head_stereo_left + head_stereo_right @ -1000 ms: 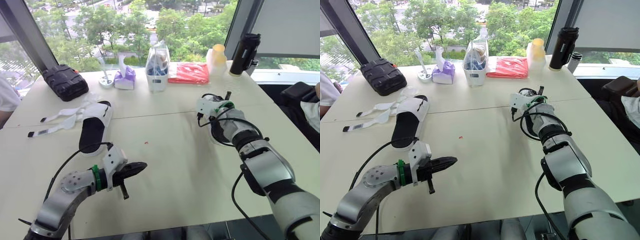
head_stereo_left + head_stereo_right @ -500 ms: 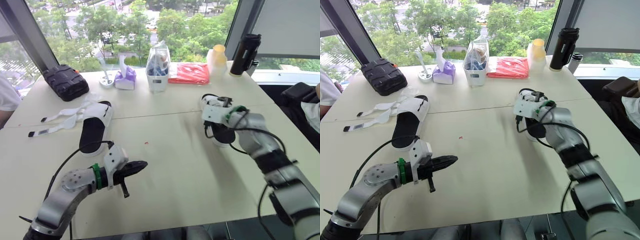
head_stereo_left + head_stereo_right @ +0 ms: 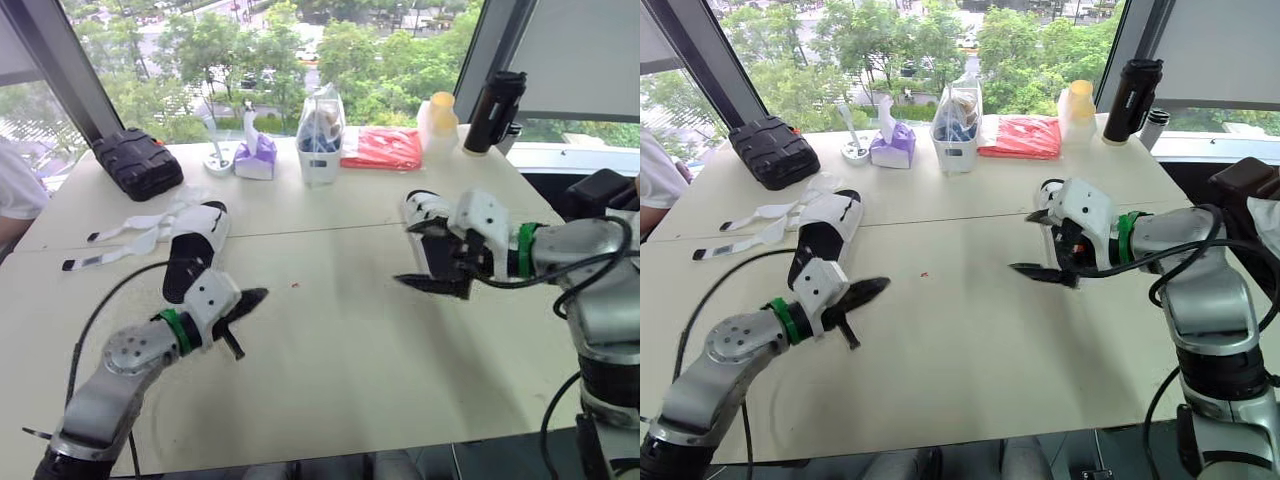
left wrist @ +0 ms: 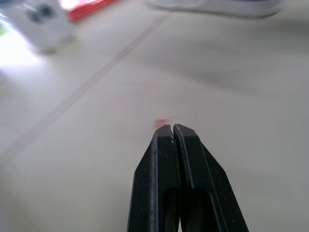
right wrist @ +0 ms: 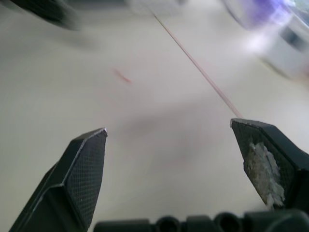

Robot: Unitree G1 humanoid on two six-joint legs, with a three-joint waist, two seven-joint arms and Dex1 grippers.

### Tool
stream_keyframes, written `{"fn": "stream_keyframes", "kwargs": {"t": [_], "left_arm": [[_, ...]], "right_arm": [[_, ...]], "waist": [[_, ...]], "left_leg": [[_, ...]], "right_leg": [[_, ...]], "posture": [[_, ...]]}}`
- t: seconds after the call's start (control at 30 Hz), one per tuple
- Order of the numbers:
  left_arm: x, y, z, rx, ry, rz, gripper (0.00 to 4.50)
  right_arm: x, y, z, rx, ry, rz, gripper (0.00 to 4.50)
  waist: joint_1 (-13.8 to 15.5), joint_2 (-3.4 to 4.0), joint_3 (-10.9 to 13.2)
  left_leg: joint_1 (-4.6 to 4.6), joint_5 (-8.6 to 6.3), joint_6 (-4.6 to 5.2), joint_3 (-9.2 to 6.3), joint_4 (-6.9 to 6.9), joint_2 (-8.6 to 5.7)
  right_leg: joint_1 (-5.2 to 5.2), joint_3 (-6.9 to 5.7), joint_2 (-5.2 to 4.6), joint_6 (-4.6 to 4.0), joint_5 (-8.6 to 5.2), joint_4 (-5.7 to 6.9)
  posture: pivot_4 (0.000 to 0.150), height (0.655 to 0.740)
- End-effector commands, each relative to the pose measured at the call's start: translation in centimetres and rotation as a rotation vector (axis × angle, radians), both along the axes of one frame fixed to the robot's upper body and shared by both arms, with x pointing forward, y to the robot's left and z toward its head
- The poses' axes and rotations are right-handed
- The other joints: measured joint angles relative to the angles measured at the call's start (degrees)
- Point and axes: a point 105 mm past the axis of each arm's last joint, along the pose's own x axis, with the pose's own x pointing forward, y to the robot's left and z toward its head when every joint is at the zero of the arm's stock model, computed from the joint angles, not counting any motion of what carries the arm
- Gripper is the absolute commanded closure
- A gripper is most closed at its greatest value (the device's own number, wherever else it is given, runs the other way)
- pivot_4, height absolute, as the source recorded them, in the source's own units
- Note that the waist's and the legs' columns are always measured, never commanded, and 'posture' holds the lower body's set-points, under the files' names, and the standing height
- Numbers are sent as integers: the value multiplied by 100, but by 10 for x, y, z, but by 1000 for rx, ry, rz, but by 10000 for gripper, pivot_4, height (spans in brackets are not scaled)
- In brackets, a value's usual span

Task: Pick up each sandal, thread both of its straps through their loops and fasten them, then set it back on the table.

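Left eye view shows us one sandal [image 3: 195, 250] straddling the table seam [image 3: 320, 232], our left gripper [image 3: 250, 297] pinched closed and empty nearside of it, our right gripper [image 3: 403, 252] spread wide, empty, beside the other sandal [image 3: 418, 205].

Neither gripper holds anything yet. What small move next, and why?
Probably open the left gripper and ease it toward the black-and-white sandal: that gripper is shut and empty just short of the sandal, whose white straps lie loose on the table.
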Motion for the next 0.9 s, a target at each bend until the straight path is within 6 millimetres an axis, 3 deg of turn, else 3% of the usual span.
{"fn": "stream_keyframes", "kwargs": {"t": [0.03,0.23,0.27,0.37,0.57,0.9], "left_arm": [[14,39,30,173,-223,213,45000],[25,85,47,466,-401,420,45000],[28,90,48,499,-418,439,42406],[35,98,44,598,-435,452,32237],[49,106,43,754,-495,456,1656],[96,110,20,822,-434,463,622]], "right_arm": [[-9,15,3,127,125,51,662],[-3,38,-7,194,220,103,662],[-1,40,-9,186,213,97,149],[5,44,-13,179,193,85,0],[12,49,-15,175,156,77,0],[13,55,-19,175,134,66,0]], "waist": [[-7,-5,-2],[-8,-3,-1],[-7,-3,-1],[9,-4,-1],[-9,-6,-1],[-22,-9,-2]], "left_leg": [[0,-1,1,0,0,0],[-3,2,-3,3,-1,-2],[-4,3,-6,3,-1,-2],[-8,4,-7,1,0,-4],[-15,12,-22,3,-1,-6],[-19,14,-24,6,0,-9]], "right_leg": [[0,0,-1,0,0,0],[-9,-1,-1,-2,2,2],[-10,-2,-1,-2,2,1],[-12,-3,-2,-2,2,1],[-22,-4,-5,-2,2,2],[-32,-4,-4,0,3,11]], "posture": [[1500,7400],[1500,7400],[1500,7400],[1500,7400],[1500,7400],[1500,7400]]}}
